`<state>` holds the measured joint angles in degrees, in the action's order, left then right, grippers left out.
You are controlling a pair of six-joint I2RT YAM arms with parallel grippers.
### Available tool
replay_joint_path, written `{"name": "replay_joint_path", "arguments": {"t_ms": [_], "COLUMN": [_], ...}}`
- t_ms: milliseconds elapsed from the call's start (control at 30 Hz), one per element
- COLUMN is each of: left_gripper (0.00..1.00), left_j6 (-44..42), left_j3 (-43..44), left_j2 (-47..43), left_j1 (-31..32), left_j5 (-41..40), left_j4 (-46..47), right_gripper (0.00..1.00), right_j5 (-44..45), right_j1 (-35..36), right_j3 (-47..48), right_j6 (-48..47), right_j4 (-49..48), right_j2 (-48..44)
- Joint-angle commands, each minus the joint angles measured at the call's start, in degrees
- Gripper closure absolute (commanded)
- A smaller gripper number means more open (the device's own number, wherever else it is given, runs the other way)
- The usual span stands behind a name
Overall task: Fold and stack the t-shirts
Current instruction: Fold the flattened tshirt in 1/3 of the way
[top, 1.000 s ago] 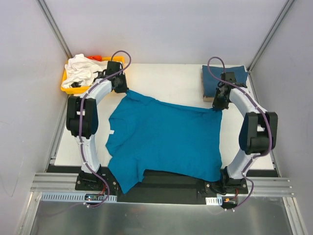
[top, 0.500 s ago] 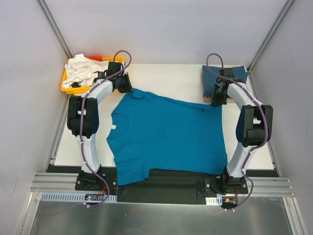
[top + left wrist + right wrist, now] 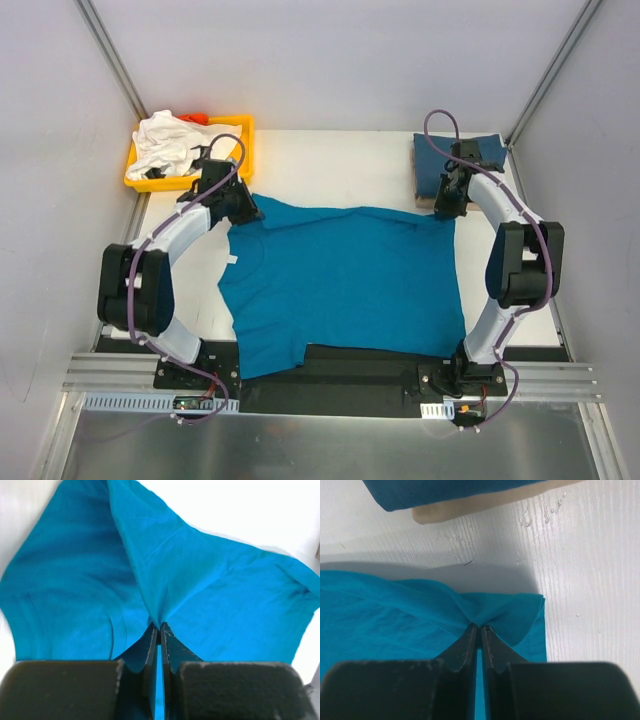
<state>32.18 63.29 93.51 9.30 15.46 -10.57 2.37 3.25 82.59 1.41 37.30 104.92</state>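
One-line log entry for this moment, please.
left gripper: shut on teal t-shirt | right gripper: shut on teal t-shirt | teal t-shirt: spread, unfolded | white shirt: in yellow tray

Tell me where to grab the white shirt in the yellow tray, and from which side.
Pinch a raised fold atop the white shirt, coming straight down. It lies bunched in a heap, and the yellow tray likely blocks a sideways approach.

far-left: yellow tray (image 3: 247, 132) with white shirt (image 3: 165, 145) — obstacle | far-right: dark blue shirt (image 3: 488, 152) | between: bare table (image 3: 335, 165)
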Motion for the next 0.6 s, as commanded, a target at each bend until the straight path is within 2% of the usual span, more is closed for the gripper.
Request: {"name": "replay_joint_path", "arguments": {"t_ms": [0,267,567], "left_gripper": [1.00,1.00,1.00], "left_j6": [5.25,11.05,13.61], "left_j3": [-5.09,-13.27,-16.79], "left_j2": [-9.03,-19.76,-33.30], "left_j1": [-0.25,2.03,3.36], "left_j5": [-1.67,-3.41,-9.22], "left_j4": [1.60,1.16,-6.65], "right_gripper": [0.92,0.92,0.92], "right_j5": [0.88,2.29,2.46], "right_j1": [-0.08,-0.17,-0.17], "right_j3": [-0.50,0.21,1.79], "right_j6": [0.35,-0.62,-1.06], "right_j4": [0.49,1.64,1.99], "right_j2": [-4.29,-5.69,-5.69]}}
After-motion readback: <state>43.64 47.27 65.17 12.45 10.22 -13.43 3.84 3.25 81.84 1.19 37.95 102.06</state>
